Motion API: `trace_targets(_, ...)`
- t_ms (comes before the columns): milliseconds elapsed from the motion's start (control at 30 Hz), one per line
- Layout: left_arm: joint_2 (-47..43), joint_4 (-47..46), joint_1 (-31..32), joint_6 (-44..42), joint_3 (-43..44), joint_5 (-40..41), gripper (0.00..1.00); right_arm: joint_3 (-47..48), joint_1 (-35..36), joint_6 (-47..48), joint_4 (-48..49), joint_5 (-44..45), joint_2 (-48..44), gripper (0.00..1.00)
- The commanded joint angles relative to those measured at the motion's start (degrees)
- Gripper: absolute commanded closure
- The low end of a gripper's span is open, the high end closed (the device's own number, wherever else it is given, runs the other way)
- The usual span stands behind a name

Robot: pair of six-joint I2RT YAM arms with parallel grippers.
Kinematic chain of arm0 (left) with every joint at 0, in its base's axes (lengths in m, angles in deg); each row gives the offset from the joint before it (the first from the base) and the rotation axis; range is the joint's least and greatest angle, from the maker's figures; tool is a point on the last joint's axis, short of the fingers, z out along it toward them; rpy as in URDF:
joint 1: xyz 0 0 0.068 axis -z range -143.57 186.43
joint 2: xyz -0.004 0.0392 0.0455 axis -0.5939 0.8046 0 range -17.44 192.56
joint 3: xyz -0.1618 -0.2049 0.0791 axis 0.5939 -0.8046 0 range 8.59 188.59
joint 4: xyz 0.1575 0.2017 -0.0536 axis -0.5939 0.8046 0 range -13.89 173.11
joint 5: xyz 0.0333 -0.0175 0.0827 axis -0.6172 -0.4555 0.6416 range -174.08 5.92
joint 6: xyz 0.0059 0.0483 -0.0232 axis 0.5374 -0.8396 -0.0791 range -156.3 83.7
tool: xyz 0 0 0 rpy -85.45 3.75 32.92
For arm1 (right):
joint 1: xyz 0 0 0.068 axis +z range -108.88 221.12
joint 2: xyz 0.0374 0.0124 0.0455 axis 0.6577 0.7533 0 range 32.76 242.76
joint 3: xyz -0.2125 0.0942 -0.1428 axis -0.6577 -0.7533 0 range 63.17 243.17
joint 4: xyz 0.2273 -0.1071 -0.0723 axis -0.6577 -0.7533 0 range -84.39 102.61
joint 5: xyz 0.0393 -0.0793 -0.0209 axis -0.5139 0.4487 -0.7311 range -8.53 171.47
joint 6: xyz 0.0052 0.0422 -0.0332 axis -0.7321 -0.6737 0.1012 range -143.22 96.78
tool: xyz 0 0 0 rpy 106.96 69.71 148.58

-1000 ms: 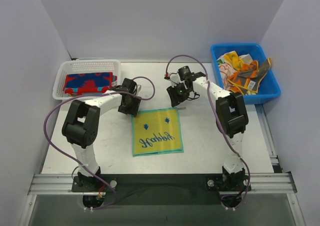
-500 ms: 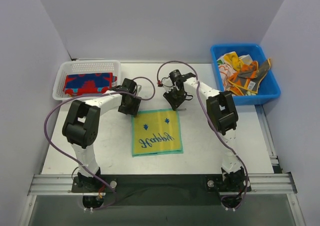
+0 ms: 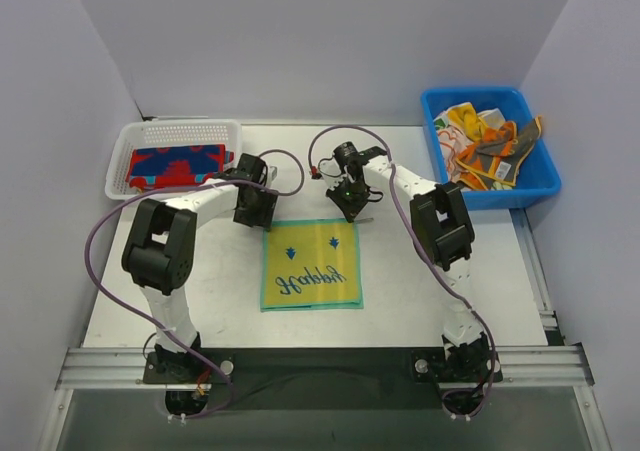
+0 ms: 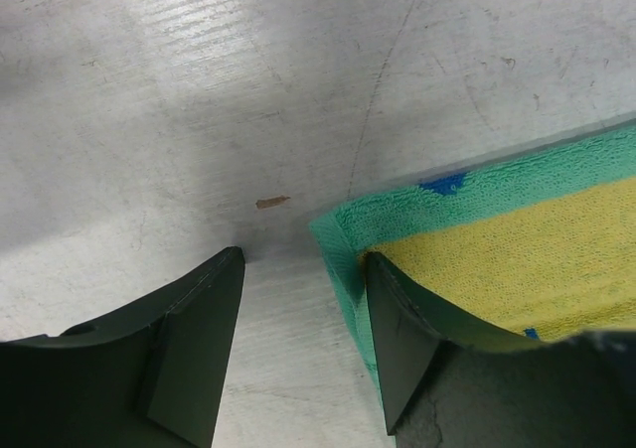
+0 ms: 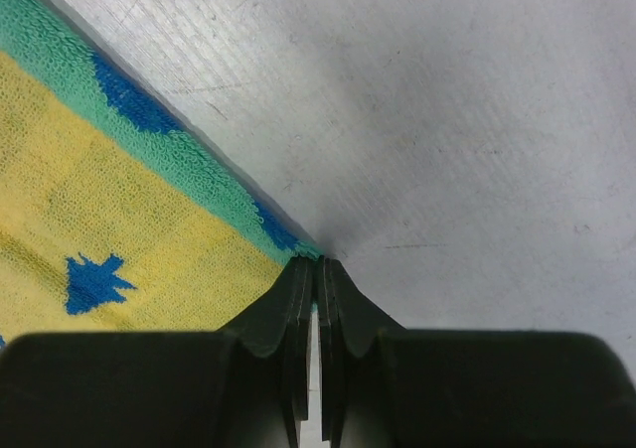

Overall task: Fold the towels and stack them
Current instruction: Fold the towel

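Right gripper (image 5: pixel 318 267) pinches yellow towel (image 5: pixel 119 229) corner; left gripper (image 4: pixel 303 261) spread, white basket (image 3: pixel 175 128) nearby.

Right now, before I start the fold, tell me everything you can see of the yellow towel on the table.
The yellow towel is a terry-looking cloth rectangle with a green border, small blue prints and dark lettering. It lies flat and folded in half on the white table between the two arms. The right gripper is shut on its far right corner. The left gripper stands open astride the far left corner, one finger over the hem and the other over bare table.
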Motion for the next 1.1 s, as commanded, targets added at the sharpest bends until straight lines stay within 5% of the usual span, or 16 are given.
trace_targets(0,0.3,-1.7,-1.3,1.5,0.7,-3.4,0.38,-3.2,0.0,1.3,-7.2,3.2,1.8,1.0)
trace_targets(267,1.3,-3.3,-2.2,4.7,0.9,-5.9,0.46,-4.5,0.0,1.1,-6.1,3.9,1.4,1.0)
trace_targets(667,3.7,-1.9,0.3,7.2,1.5,-1.3,0.46,-5.5,0.2,0.8,-5.0,4.2,0.1,1.0)
trace_targets(1067,6.4,-0.3,0.5,7.1,2.1,-0.9,0.78,-7.0,0.1,1.0,-3.9,4.8,-1.1,1.0)
